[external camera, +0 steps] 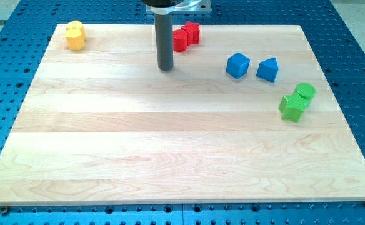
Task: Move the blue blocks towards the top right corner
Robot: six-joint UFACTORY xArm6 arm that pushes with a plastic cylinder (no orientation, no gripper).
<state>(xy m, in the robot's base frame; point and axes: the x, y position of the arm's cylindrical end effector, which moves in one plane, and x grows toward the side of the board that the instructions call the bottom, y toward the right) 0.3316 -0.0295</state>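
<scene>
Two blue blocks sit side by side at the view's upper right: a blue cube [237, 65] and, just right of it, a blue wedge-like block [268, 69]. They stand close but apart. My tip [165, 67] is at the lower end of the dark rod, at the view's top centre. It is well left of the blue cube and touches no block.
Two red blocks [186, 35] sit together just right of the rod near the top edge. Two yellow blocks [75, 35] sit at the top left corner. Two green blocks [297, 102] sit below right of the blue ones. The wooden board [170, 156] lies on a blue perforated table.
</scene>
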